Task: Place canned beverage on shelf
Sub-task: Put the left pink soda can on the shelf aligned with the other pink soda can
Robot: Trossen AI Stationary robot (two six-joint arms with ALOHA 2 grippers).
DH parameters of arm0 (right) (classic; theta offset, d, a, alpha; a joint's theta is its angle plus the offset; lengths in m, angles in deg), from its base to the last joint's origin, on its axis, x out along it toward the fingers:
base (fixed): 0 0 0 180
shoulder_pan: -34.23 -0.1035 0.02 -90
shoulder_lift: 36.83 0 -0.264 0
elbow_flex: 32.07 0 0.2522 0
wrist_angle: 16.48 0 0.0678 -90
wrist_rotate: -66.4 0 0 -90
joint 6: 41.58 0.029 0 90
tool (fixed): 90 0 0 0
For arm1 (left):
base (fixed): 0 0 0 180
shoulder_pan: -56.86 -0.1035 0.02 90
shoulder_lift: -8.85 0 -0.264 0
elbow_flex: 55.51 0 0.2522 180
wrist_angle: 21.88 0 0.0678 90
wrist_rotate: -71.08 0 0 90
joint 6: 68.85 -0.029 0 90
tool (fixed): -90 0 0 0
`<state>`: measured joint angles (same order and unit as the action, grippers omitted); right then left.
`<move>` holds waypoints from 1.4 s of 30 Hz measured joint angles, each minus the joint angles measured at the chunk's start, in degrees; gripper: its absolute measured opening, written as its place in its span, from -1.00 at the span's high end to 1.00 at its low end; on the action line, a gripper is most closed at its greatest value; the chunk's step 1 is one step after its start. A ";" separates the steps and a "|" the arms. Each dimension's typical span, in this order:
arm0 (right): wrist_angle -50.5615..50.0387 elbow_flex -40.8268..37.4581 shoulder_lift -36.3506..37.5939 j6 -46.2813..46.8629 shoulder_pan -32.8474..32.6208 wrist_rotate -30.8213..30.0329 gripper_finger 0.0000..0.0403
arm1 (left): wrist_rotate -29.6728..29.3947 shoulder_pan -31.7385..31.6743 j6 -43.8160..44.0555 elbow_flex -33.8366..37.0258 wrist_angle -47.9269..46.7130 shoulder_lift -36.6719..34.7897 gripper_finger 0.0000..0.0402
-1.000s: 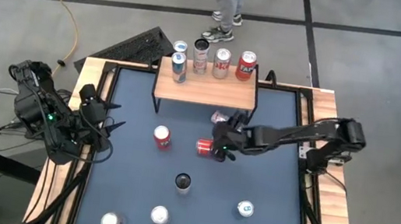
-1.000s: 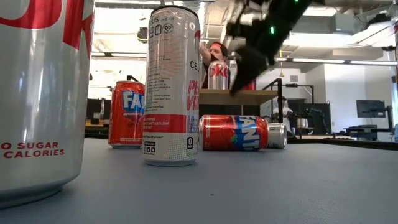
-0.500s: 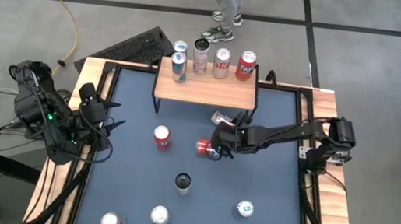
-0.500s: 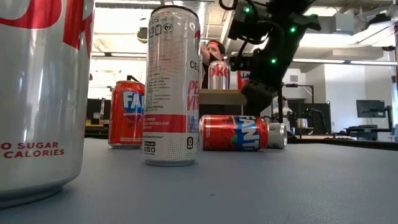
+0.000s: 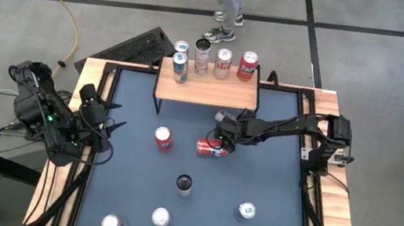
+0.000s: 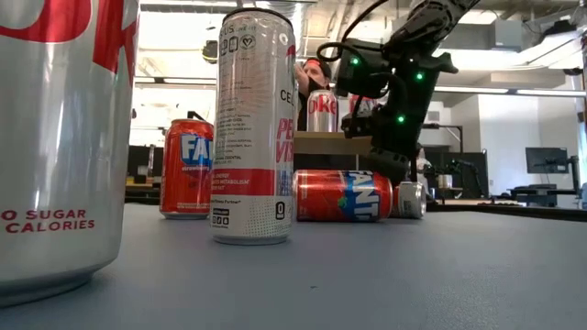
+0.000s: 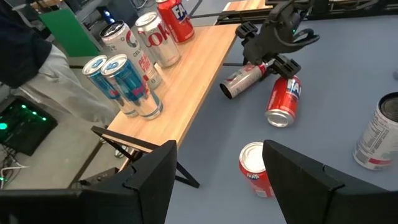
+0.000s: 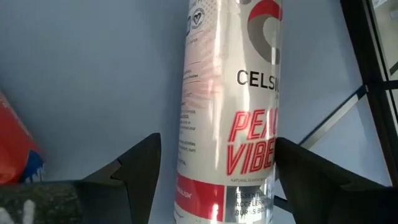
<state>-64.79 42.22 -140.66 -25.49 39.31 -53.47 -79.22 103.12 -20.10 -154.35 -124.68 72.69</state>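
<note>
High view, going left to right: the left gripper (image 5: 108, 133) waits at the table's left edge, its fingers spread and holding nothing, well apart from every can. Mid-table, the shelf (image 5: 207, 90) stands at the far edge with five cans already upright along its back, leaving its front strip free, so there seems to be room for more. Just in front of the shelf lie two fallen cans: a red can (image 5: 211, 148) on its side and, beside it, a slim white Celsius can (image 5: 221, 120) also on its side near the shelf's legs. The right gripper (image 5: 229, 135) reaches in from the right over these two. Its fingers (image 8: 140, 165) stand wide apart on either side of the Celsius can (image 8: 230, 106), straddling it without visibly pressing on it. Judging by this, the wide spread is set for closing across the can's body.
</note>
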 joint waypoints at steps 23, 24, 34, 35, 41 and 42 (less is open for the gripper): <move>-6.33 -0.30 3.51 12.48 -11.52 -0.75 0.39 | 3.02 0.00 1.43 0.00 0.00 -0.02 -0.14; -6.86 -0.33 4.04 13.52 -12.37 -0.92 0.37 | 3.02 0.00 1.43 0.00 0.01 -0.02 -0.14; -10.48 -2.11 11.77 24.82 -19.69 -7.18 0.48 | 3.04 0.00 1.26 0.00 0.01 0.00 -0.14; -9.65 -3.33 12.59 26.86 -20.42 -8.86 0.50 | 3.04 0.00 1.35 0.00 0.01 0.00 -0.14; -7.58 -10.14 17.77 35.04 -24.79 -9.66 0.60 | 3.10 0.00 1.48 0.00 0.01 0.00 -0.14; -6.36 -10.16 18.67 34.63 -25.41 -9.82 0.59 | 3.10 0.00 1.45 0.00 0.01 -0.01 -0.14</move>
<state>-71.14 32.06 -121.99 9.14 13.91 -63.29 -76.12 103.12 -18.66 -154.35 -124.67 72.67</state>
